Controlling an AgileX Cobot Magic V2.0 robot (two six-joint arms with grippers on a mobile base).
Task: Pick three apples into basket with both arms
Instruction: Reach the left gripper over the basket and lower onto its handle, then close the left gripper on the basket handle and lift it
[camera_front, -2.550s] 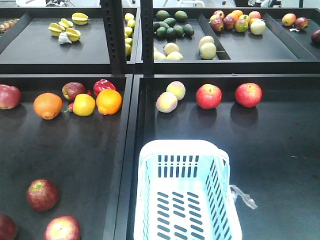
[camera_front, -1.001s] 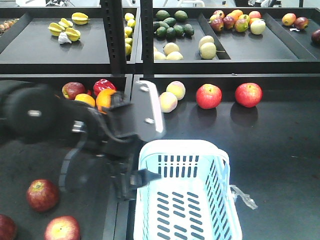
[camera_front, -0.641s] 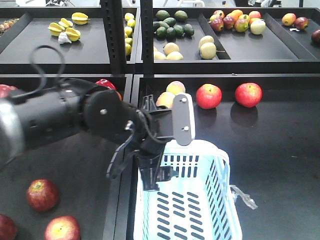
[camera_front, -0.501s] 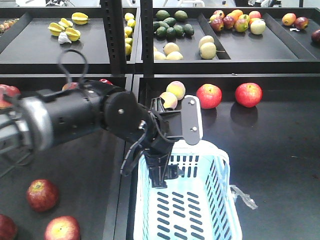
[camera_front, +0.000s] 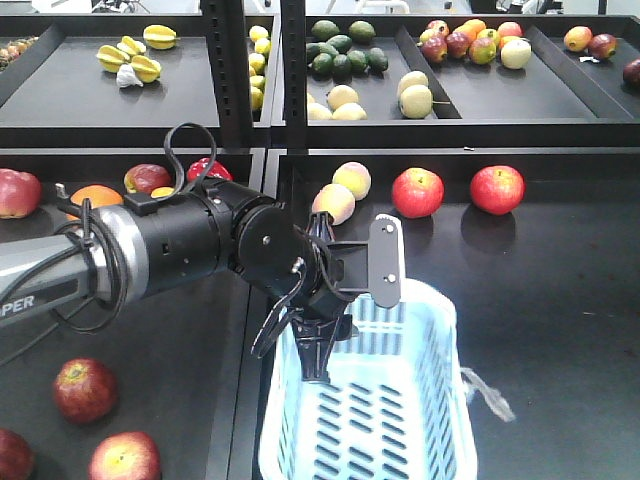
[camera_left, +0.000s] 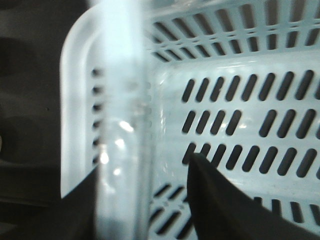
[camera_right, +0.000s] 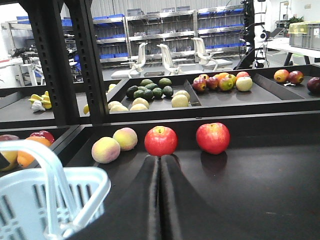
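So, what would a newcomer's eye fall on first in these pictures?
The thick black left arm crosses the front view, and the left gripper is closed on the left side of the pale blue basket. Behind the basket, a red apple and a second red apple lie apart on the dark shelf. In the right wrist view, the right gripper, shut, points towards them.

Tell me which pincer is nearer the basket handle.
Left. The left pincer straddles the basket handle at the basket rim, closed. The right pincer, shut, sits apart to the basket's right, pointing at a red apple.
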